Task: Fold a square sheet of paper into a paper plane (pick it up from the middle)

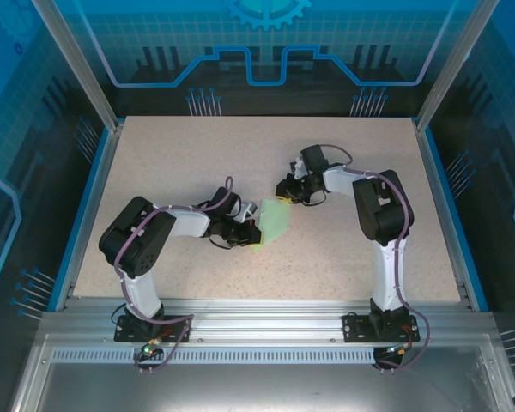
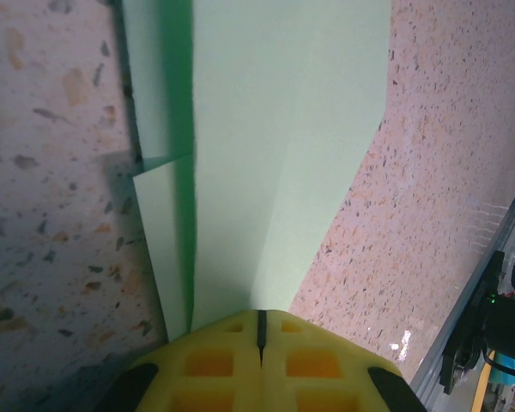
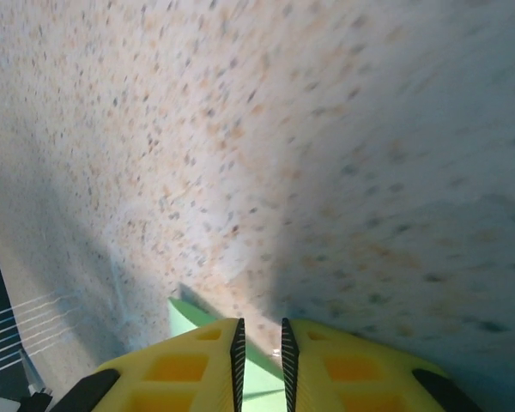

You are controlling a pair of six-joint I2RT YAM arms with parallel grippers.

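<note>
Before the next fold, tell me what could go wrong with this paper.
1. The left gripper is shut on just one end of the folded paper. A sideways tug might slip it out or tear it.
2. The right gripper, fingers slightly apart, sits right at a corner of the paper. Closing or pushing there might crumple the corner or skew the crease.

A: What is the sheet of paper (image 2: 275, 129) like?
B: Thin, matt and smooth, with sharp creases.
A: And the table (image 2: 429, 172)?
B: A speckled, stone-look top, smooth, with a faint shine by the near rail (image 1: 266, 313), which is bare brushed metal.
A: The grippers?
B: The left gripper (image 2: 260, 322) and right gripper (image 3: 259, 330) are matt yellow plastic with moulded pockets. The left arm (image 1: 142, 236) and right arm (image 1: 379, 210) are smooth black and white plastic.
</note>
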